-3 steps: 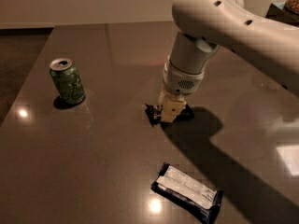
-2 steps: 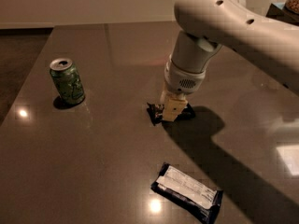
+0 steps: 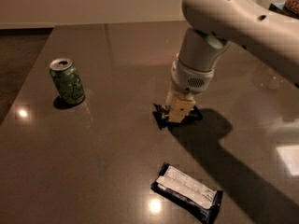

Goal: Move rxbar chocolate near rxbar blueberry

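The rxbar chocolate (image 3: 161, 116), a small black wrapper, is at the middle of the dark table, and only its ends show on either side of my fingers. My gripper (image 3: 180, 112) points straight down onto it and is shut on it, at or just above the table surface. The rxbar blueberry (image 3: 187, 192), a longer dark-blue wrapper with a white panel, lies flat near the table's front edge, below and slightly right of the gripper, well apart from the black bar.
A green soda can (image 3: 68, 81) stands upright at the left of the table (image 3: 117, 55). My white arm (image 3: 233, 22) reaches in from the upper right and casts a shadow to the right of the gripper.
The gripper has shifted a little to the right, and the black bar has moved with it. The can and the blue bar have not moved.
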Controlling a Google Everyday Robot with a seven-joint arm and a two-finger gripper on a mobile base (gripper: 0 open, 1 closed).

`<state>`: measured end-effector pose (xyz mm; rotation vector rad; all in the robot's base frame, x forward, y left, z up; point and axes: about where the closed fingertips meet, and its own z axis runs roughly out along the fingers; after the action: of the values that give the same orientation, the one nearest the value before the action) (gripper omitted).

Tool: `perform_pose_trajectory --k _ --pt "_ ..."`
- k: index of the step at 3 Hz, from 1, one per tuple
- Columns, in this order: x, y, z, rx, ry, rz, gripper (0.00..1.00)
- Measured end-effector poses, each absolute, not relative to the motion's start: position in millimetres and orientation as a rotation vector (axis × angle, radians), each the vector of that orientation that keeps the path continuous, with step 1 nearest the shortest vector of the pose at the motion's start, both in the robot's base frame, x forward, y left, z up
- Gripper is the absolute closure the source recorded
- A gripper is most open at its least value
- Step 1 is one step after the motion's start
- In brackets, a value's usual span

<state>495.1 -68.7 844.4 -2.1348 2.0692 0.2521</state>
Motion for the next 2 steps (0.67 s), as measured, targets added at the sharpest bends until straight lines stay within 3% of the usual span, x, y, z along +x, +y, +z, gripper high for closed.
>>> perform_pose_trajectory --k 2 --pt "432 -82 879 -2.206 2.011 0.310 1.00"
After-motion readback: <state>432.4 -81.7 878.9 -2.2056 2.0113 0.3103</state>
